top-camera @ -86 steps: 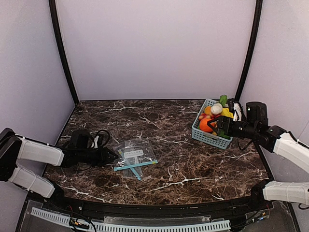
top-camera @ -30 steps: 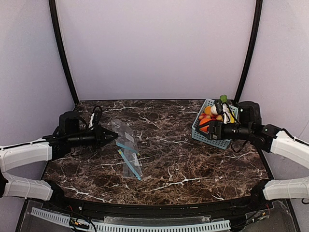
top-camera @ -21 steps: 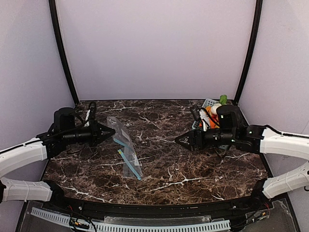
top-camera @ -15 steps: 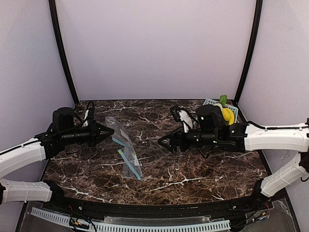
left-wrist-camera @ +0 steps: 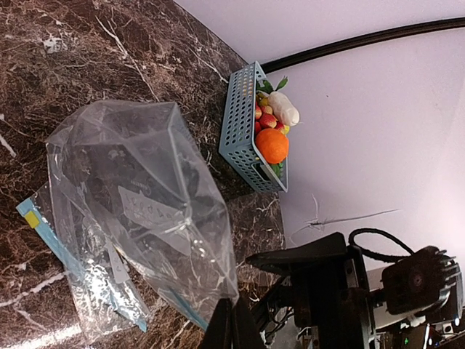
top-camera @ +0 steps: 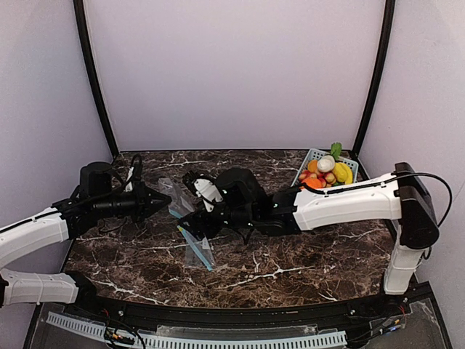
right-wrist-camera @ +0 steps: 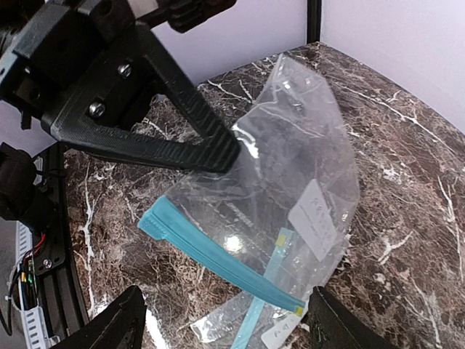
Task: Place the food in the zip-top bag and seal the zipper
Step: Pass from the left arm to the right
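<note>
My left gripper (top-camera: 164, 198) is shut on the edge of a clear zip-top bag (top-camera: 179, 203) and holds it up off the table; the left wrist view shows the bag (left-wrist-camera: 138, 211) hanging from the shut fingers (left-wrist-camera: 232, 320). My right gripper (top-camera: 189, 228) is open and empty at the bag. In the right wrist view its fingers flank the blue zipper (right-wrist-camera: 218, 258). The food lies in a blue basket (top-camera: 311, 155) at the back right: a yellow oblong (top-camera: 341, 172), a white oblong (top-camera: 326, 163), an orange ball (top-camera: 314, 183) and a green piece (top-camera: 336, 149).
A second flat clear bag (top-camera: 197, 251) with a blue strip lies on the marble table under the held one. Black frame posts stand at the back corners. My right arm (top-camera: 341, 203) stretches across the middle of the table.
My right arm has swung from the basket leftward across the table to the bag, gripper empty. My left gripper has lifted the bag and now holds it still.
</note>
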